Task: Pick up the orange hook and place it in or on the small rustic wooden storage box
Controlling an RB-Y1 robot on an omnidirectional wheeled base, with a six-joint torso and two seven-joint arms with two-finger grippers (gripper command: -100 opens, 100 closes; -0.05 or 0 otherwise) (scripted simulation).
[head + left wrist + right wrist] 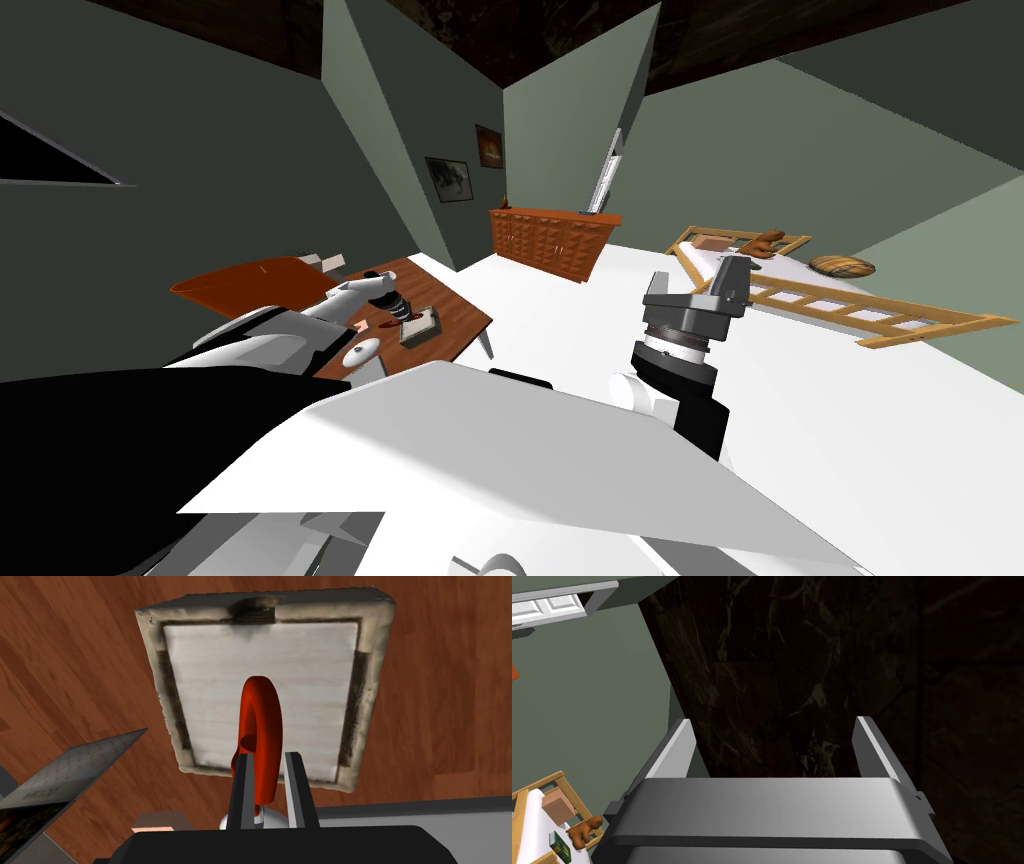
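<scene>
Two left gripper (269, 757) fingers (243, 791) clamp orange hook (261, 721) | lower end hidden | over box (376, 636)

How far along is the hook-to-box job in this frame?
Done: the left tool is shut on the orange hook. In hand: the hook hangs over the open box on the wooden table. Remaining: release it inside. The right tool is open, holding nothing.

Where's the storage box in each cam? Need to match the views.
Head view: storage box left of centre, small, on the brown table, at the tip of the left claw.
Left wrist view: storage box large, open side facing the camera, just beyond the left claw, which is shut on the orange hook.
Right wrist view: not in it.
Shared landmark: the brown table under the box.
</scene>
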